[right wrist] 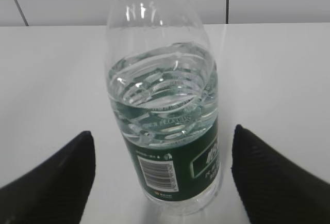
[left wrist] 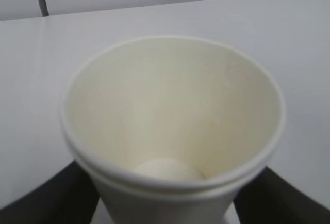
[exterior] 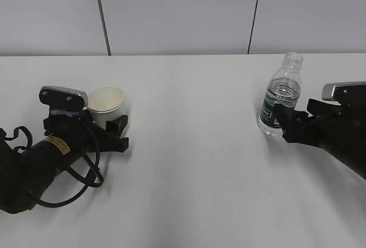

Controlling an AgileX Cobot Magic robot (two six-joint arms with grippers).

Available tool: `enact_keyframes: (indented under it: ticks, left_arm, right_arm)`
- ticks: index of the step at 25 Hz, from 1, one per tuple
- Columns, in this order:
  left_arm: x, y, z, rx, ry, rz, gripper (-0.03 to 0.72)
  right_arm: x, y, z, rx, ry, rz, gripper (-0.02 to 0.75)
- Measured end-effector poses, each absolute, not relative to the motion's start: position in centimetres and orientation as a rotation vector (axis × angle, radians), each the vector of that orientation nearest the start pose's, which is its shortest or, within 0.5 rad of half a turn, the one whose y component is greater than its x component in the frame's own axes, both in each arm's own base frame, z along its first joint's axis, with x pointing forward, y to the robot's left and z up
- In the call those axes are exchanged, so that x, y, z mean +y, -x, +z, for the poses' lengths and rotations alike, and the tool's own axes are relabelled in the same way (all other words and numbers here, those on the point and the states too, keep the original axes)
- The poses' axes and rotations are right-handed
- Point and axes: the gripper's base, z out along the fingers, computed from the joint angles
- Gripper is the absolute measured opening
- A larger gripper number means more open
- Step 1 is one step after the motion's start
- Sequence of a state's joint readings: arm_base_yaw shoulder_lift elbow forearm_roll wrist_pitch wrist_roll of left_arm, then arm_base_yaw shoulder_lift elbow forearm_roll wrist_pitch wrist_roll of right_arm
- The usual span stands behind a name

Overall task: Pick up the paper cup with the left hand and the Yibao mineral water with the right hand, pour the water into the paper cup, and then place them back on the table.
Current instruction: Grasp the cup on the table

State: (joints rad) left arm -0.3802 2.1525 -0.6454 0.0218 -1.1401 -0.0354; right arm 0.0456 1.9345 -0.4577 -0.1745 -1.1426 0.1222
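Observation:
The cream paper cup (exterior: 106,102) stands upright on the white table (exterior: 194,191) at the left. My left gripper (exterior: 112,127) is shut on it: in the left wrist view both black fingers (left wrist: 46,198) press on the paper cup's (left wrist: 170,110) walls just under the rim. Its inside looks pale, and its bottom shows. At the right the uncapped Yibao mineral water (exterior: 278,102), about half full, stands upright. My right gripper (exterior: 284,123) is open just short of its green label. In the right wrist view, white table shows between each finger (right wrist: 51,182) and the bottle (right wrist: 165,105).
A grey panelled wall (exterior: 183,8) runs behind the table's far edge. The left arm's black cable loops (exterior: 86,182) lie on the tabletop beside that arm. White tabletop lies between the two arms.

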Motion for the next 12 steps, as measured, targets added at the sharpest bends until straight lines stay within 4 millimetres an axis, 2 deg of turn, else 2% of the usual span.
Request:
enact_keyframes:
  ticks: [3,12]
  left_arm:
    - [-12.6,-31.0,6.8,1.83,-0.341,-0.301,0.469]
    - [-12.6,-31.0,6.8,1.83,-0.341,-0.301,0.469]
  right_arm:
    - [2.8,-29.3,10.8,1.815,0.107,0.21,0.647]
    - [2.8,-30.1,11.3,1.784,0.123,0.199,0.657]
